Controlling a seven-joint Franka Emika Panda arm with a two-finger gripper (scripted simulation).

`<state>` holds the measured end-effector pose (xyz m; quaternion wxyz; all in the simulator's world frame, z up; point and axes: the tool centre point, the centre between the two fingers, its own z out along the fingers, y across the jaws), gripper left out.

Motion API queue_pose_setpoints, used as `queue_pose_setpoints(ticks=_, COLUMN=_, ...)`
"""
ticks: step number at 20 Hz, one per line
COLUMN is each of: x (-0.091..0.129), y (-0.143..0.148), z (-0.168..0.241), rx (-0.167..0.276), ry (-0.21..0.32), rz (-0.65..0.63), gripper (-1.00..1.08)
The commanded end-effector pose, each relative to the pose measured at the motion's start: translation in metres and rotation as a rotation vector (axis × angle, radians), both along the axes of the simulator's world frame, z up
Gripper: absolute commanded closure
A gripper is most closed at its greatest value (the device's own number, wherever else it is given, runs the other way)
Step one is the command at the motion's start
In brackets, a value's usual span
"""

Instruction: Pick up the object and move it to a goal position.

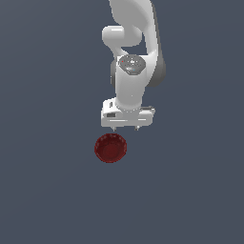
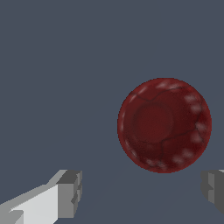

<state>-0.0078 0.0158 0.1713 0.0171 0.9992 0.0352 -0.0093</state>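
two grey fingers (image 2: 70, 192) sit closest to the wrist camera, spread wide apart with nothing between them – one shows its whole pad, the other is only a sliver at the frame edge. beyond them the bowl (image 2: 164, 125) lies on the flat grey desk (image 2: 57, 65), upright, its hollow facing up, dark red with a faceted rim.

from the exterior view the gripper (image 1: 125, 127) hangs above the desk, and the bowl (image 1: 110, 147) rests just below it in the picture and a little toward that view's left. how high the tips are over the desk is hard to judge – there is no shadow to read.

the main risk is misalignment. the bowl is not centred between the fingers; it sits off toward one of them and ahead of the line joining the two. a straight descent from here would likely put a tip on the rim and tip or skid the bowl away.

second risk: the bowl looks wider than the opening, so it cannot fit between the fingers. its sloping walls may also squeeze upward out of a pinch at the rim, and a shallow grip could let it slip mid-carry.

no goal marker shows in either view.
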Motion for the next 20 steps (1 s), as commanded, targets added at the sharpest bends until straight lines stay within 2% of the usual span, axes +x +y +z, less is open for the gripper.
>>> queue_pose_setpoints(ticks=1, x=0.0, y=0.0, z=0.0, rx=0.0, ry=0.0, rz=0.0, gripper=-0.2)
queue_pose_setpoints(ticks=12, x=-0.001, y=0.011, z=0.004, rx=0.011, ry=0.006, rz=-0.003, gripper=-0.2)
queue_pose_setpoints(ticks=20, x=0.01, y=0.009, z=-0.004, rx=-0.002, ry=0.03, rz=-0.067, gripper=-0.2)
